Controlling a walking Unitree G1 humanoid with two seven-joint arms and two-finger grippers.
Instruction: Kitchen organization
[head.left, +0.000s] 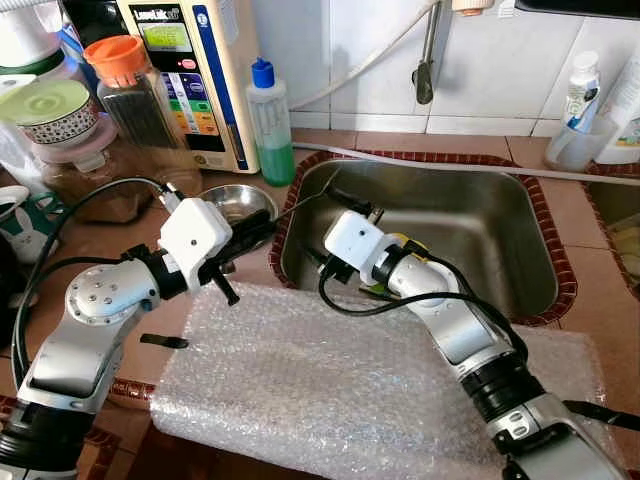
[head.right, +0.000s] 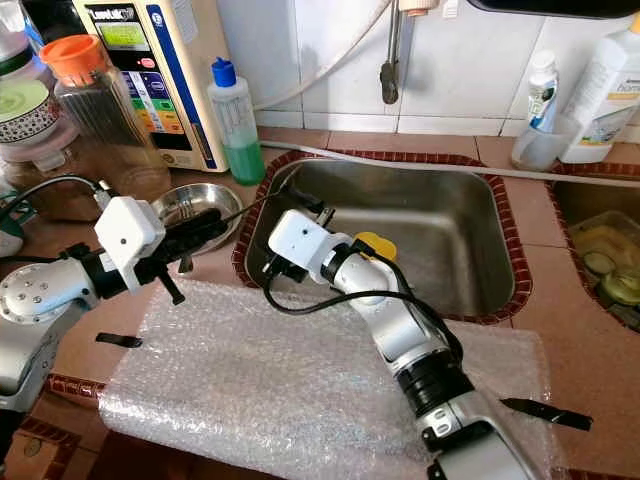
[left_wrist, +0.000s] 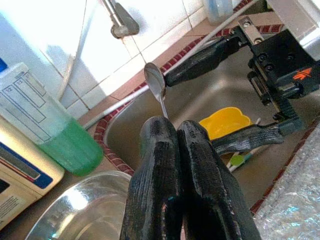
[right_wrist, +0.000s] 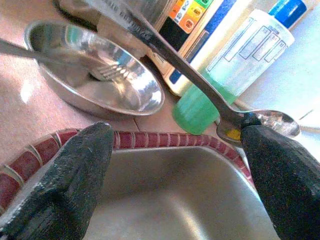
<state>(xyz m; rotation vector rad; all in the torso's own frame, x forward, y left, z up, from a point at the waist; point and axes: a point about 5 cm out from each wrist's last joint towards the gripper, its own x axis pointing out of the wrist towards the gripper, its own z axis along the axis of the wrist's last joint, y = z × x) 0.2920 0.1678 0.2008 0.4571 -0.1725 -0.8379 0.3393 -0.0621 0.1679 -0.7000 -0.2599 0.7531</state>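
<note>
My left gripper (head.left: 262, 230) is shut on the handle of a steel spoon (left_wrist: 154, 81) at the sink's left rim, beside a steel bowl (head.left: 240, 201) that has a fork (right_wrist: 107, 73) in it. The spoon reaches over the rim, and its bowl end (right_wrist: 264, 120) lies against one finger of my right gripper (head.left: 323, 230). That gripper is open just inside the steel sink (head.left: 500, 205), with the spoon's tip out past one finger. A yellow object (head.right: 376, 245) lies in the sink behind my right wrist.
Bubble wrap (head.left: 330, 390) covers the counter in front of the sink. A green soap bottle (head.left: 271, 125), a white appliance (head.left: 195, 70) and an orange-lidded jar (head.left: 130, 90) stand at the back left. The tap (head.left: 427, 65) hangs over the sink.
</note>
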